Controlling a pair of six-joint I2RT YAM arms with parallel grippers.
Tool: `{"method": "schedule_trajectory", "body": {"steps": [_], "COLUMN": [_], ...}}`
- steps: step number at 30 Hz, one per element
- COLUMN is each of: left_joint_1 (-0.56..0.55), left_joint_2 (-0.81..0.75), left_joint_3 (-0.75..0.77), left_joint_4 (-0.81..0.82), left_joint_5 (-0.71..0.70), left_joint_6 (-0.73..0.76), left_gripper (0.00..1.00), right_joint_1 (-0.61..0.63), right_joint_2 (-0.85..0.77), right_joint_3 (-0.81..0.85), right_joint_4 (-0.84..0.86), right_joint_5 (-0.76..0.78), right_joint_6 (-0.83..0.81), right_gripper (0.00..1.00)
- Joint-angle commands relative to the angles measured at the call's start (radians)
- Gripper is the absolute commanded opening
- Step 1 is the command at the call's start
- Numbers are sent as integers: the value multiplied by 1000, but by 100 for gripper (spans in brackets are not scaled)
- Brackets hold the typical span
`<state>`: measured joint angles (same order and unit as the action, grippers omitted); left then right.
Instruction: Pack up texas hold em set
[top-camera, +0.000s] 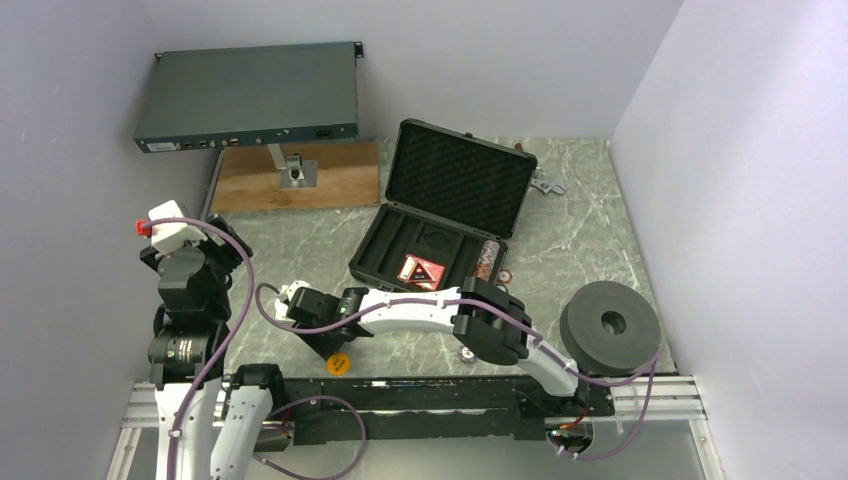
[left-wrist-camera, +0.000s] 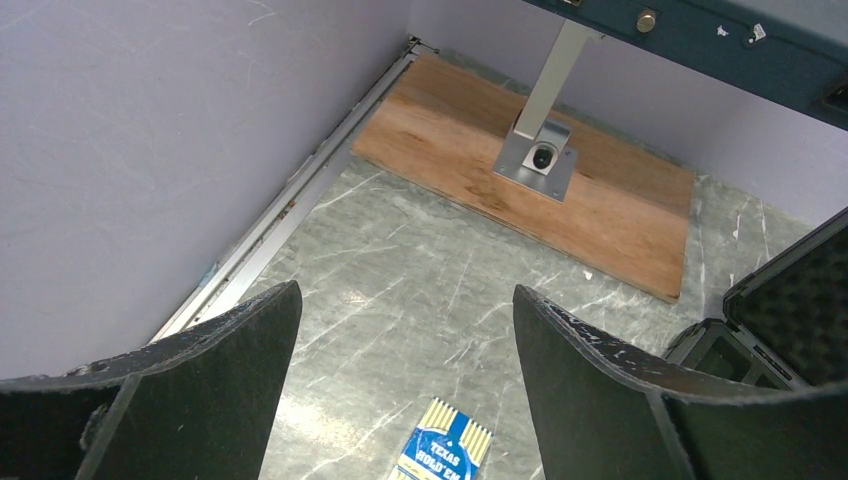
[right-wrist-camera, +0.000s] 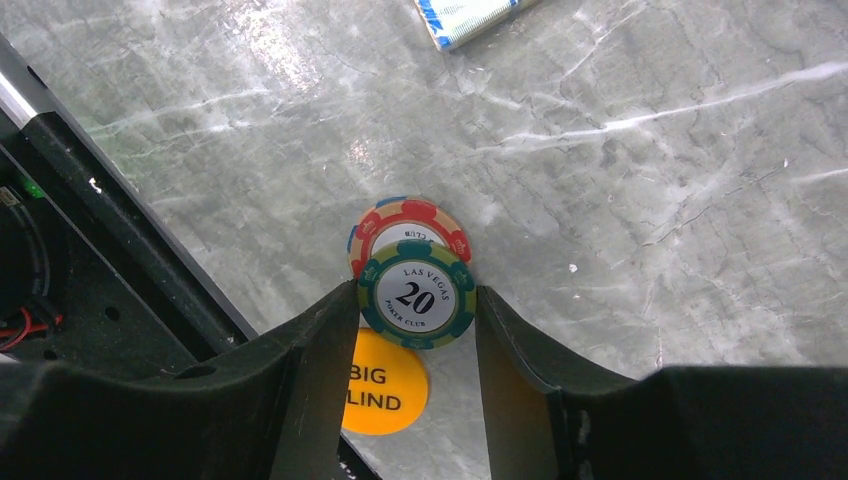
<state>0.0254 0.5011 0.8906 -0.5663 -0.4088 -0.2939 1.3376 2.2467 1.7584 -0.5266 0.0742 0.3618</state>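
We judge chip-gathering to be the step in hand; the right tool (right-wrist-camera: 417, 300) clasps the green chip (right-wrist-camera: 417, 295) edge to edge, red chip (right-wrist-camera: 408, 222) just ahead, orange disc (right-wrist-camera: 385, 388) beneath; the left tool (left-wrist-camera: 405, 330) gapes empty; next we must lift cleanly toward the open case (top-camera: 458, 178), beyond and rightward.

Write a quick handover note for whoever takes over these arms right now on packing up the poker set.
Left gripper: open, empty, with the blue card deck below it on the table.
Right gripper: jaws flank the green 20 chip, seemingly touching it; grip unconfirmed. The chip overlaps a red chip, by the orange Big Blind disc.
Done: case open, red deck and chip roll inside.
Left: chips, disc and blue deck into the case, then shut it.
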Motion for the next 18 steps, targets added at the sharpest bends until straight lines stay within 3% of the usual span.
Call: {"method": "schedule_trajectory", "body": {"steps": [1, 18], "left_joint_1": [8, 14], "left_joint_2": [7, 10], "left_joint_3": [1, 1], "left_joint_4": [16, 16], "left_joint_5": [-7, 1], "left_joint_6": [-7, -8], "left_gripper": [84, 84], "right_joint_1": [9, 17], "right_joint_2": [11, 19], "right_joint_3": [56, 125], "right_joint_4": [-36, -70], "right_joint_5": [33, 41], "right_joint_6": [-7, -21], "right_gripper": [47, 49]}}
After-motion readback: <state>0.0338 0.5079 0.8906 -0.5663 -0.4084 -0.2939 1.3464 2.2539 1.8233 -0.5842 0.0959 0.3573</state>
